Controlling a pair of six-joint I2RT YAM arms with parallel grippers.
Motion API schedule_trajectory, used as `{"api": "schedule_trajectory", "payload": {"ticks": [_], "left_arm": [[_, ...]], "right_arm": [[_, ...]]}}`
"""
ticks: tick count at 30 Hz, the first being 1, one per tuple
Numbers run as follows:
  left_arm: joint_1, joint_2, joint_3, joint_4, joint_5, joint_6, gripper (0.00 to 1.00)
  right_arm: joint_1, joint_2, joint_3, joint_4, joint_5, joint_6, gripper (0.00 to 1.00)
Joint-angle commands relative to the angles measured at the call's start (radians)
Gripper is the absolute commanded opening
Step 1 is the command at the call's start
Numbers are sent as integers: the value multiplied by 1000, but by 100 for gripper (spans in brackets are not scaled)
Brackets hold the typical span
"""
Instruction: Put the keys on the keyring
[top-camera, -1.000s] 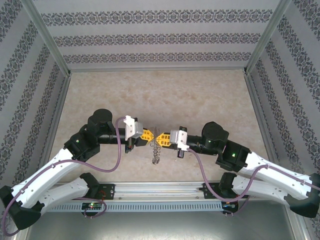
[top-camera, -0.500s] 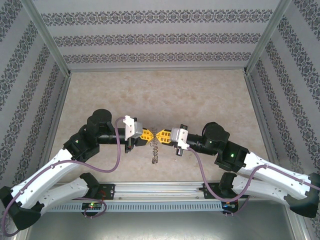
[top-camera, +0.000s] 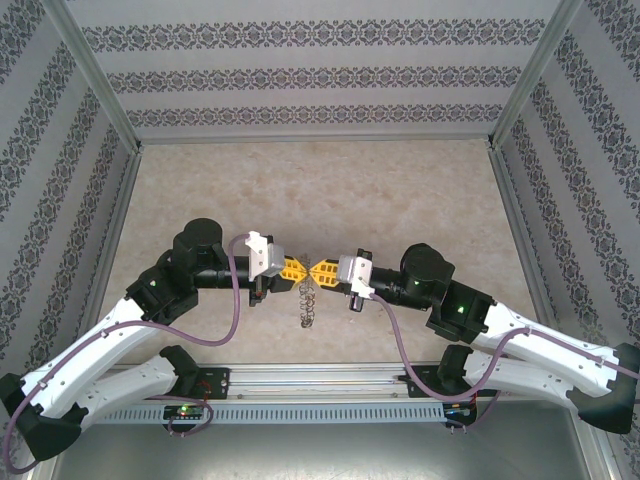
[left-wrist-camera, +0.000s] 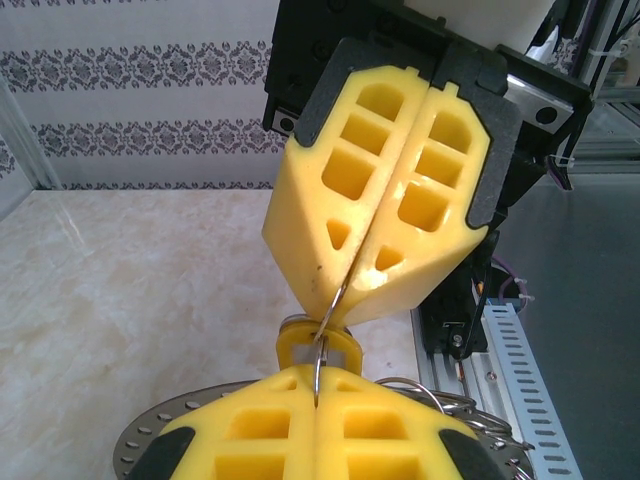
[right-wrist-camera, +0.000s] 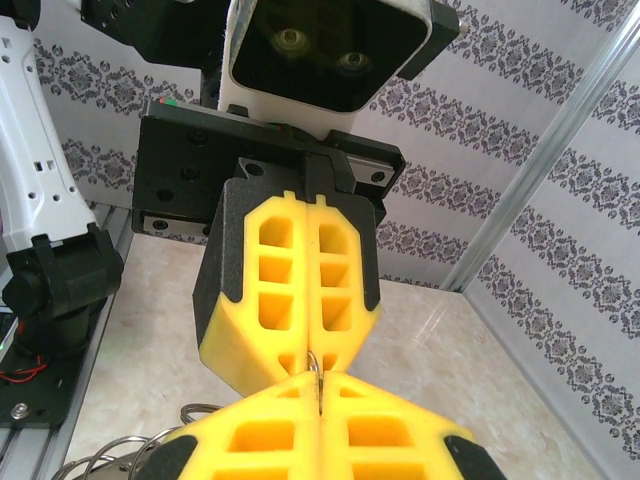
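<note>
Near edge: two arms counted, the left arm (top-camera: 110, 340) and the right arm (top-camera: 530, 340), both bolted by one rail (top-camera: 320, 378); two grippers, one key and one keyring counted.

The left gripper (top-camera: 303, 270) and the right gripper (top-camera: 322, 272) are met tip to tip over the near middle of the table (top-camera: 300, 190); both pairs of jaws are pressed fully together.

In the left wrist view one thin wire loop (left-wrist-camera: 318, 352) is seen running from the closed seam of the right gripper into the closed seam of the left gripper, so it is pinched by both.

The key (left-wrist-camera: 300, 346), small and yellow-headed, is seated just behind that wire between the two tips; its shank is hidden.

The keyring (top-camera: 308, 303) is hung just below the meeting point; from above it is seen as a column of silvery wire loops; whether the table is touched cannot be told.

In the wrist views its grey rim is cut off by the yellow fingers; further wire loops are bunched beside it, too tangled to count.

Farthest: patterned walls (top-camera: 320, 75) on three sides.
</note>
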Motion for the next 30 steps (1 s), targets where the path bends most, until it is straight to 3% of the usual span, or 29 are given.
{"api": "schedule_trajectory", "payload": {"ticks": [1,30], "left_arm": [[0,-21,13,47,4,-1,0],[-1,-27,9,45,2,5,0]], "right_arm": [[8,-12,-10,26,-9,-2,0],[7,5,-9,41,-18,14,0]]}}
